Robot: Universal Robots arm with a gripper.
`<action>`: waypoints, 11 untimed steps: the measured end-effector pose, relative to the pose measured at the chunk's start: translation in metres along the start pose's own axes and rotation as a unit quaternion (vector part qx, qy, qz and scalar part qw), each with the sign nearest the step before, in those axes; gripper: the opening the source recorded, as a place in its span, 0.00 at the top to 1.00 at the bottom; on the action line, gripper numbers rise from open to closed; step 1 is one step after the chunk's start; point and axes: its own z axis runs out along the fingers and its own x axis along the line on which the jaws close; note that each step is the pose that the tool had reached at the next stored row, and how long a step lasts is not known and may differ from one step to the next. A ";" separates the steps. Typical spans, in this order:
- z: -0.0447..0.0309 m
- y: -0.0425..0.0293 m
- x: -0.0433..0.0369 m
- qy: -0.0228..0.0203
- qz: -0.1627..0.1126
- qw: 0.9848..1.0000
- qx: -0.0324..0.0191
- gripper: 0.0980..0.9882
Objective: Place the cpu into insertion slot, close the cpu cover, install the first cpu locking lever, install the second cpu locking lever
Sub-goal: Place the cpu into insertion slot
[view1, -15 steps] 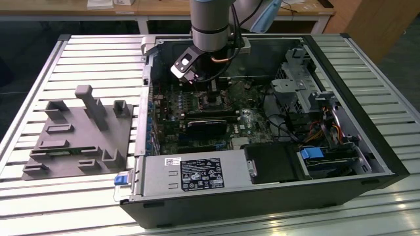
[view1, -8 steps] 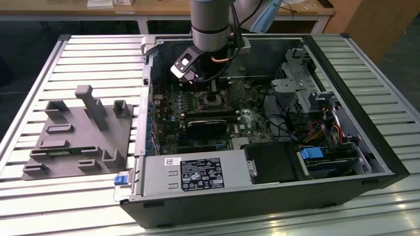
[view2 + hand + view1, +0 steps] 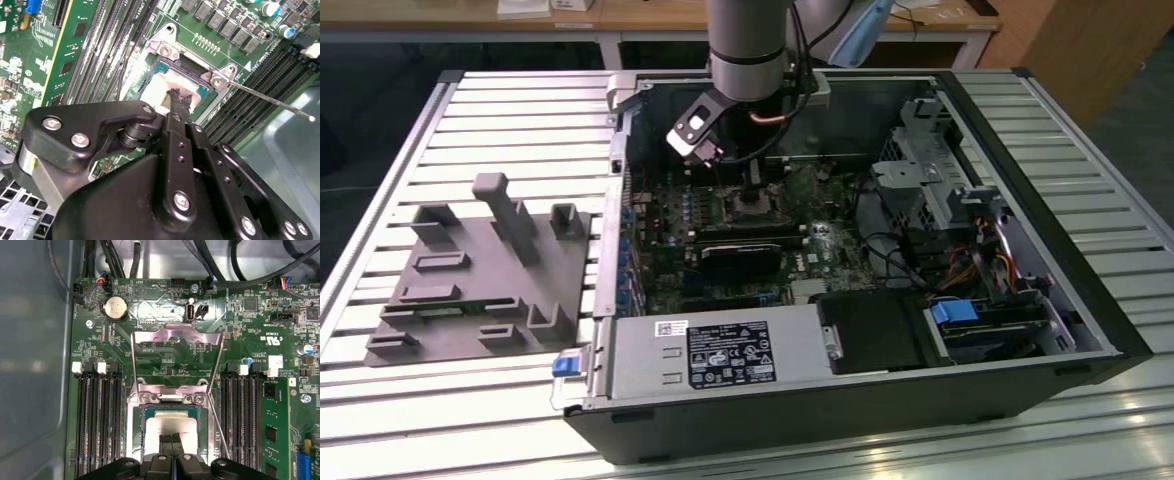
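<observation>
- Grey moulded fixture sits on the slatted table at the exterior view's left; just beside it lies the open computer case, a silver power supply along its near edge
- at centre, the robot arm reaches down into the case, over the green circuit board
- in both wrist views the gripper has its jaws clenched together, grasping nothing; the black fingertips touch the dull top of the cpu; the cpu lies seated in the insertion slot
- the cpu cover stands swung open, clear of the slot; black memory slots flank the socket
- a thin locking lever juts free beside the slot, unlatched
</observation>
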 end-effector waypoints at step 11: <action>-0.0204 0.0016 0.0000 0.000 0.000 1.000 -0.001 1.00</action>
